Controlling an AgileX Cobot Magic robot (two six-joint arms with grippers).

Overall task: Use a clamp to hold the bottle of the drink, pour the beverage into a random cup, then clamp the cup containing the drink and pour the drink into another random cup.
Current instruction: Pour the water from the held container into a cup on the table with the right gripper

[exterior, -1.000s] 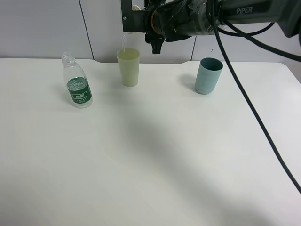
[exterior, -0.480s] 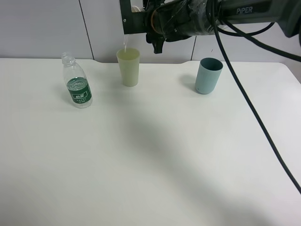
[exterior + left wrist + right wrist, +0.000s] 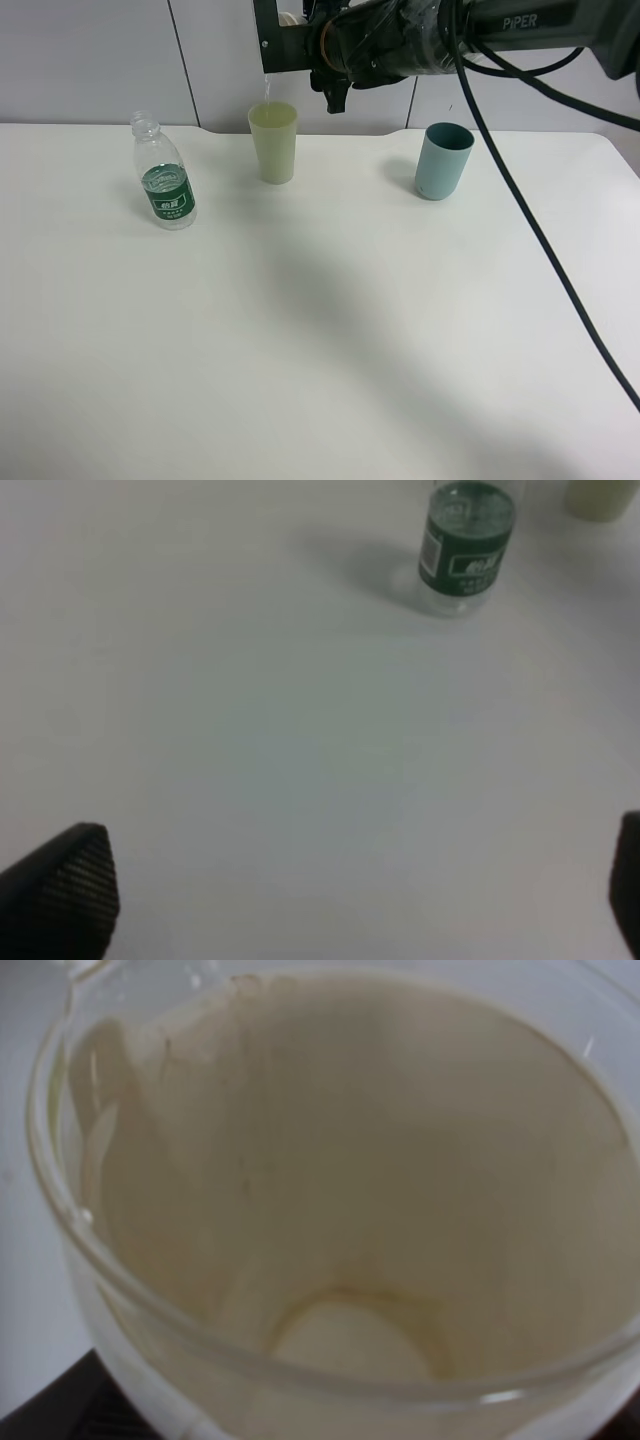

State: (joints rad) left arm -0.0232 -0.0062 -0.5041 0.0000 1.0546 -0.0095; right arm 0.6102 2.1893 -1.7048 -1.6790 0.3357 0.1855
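The right end effector (image 3: 300, 25) is held high at the far edge of the surface (image 3: 320, 330), clamped shut on the clear cup (image 3: 340, 1210), which is tipped; its beige inside fills the right wrist view. A thin stream of water (image 3: 265, 88) is seen falling from it into the pale tumbler (image 3: 273, 142), which stands directly below the end effector. The bottle (image 3: 164, 186) stands upright, well apart from that end effector, down and to the left in the overhead view. The teal cup (image 3: 442, 160) stands below and to its other side. The left end effector (image 3: 350, 900) is spread wide and empty, with the bottle ahead of it. One bottle and three cups are counted.
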